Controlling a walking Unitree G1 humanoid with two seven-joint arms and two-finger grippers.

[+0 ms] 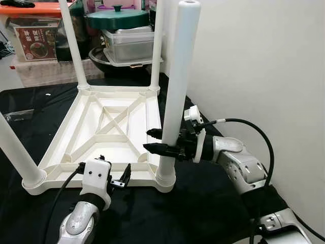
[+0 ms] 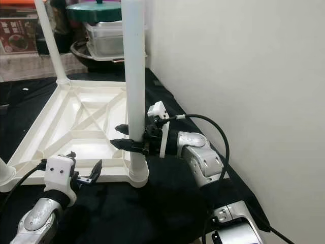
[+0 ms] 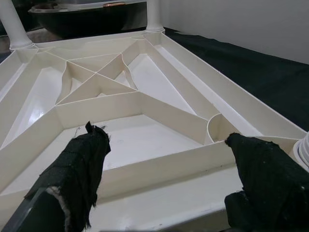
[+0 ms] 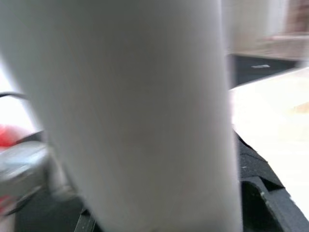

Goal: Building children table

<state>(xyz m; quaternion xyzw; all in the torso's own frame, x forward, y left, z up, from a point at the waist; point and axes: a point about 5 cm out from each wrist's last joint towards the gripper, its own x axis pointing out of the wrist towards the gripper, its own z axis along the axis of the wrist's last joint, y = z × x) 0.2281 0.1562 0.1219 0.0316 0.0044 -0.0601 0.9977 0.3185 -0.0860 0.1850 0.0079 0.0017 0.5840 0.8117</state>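
On black cloth point(image 1: 203, 203), the right gripper point(image 1: 154, 141) clamps a smooth white leg point(image 1: 177, 86) standing in the ribbed tabletop point(image 1: 101, 132); the left gripper point(image 1: 112, 178) gapes.

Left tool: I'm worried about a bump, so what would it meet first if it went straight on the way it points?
Probably the near rim of the upturned tabletop. The left tool, fingers open, points at that edge from close by; the ribbed underside lies beyond.
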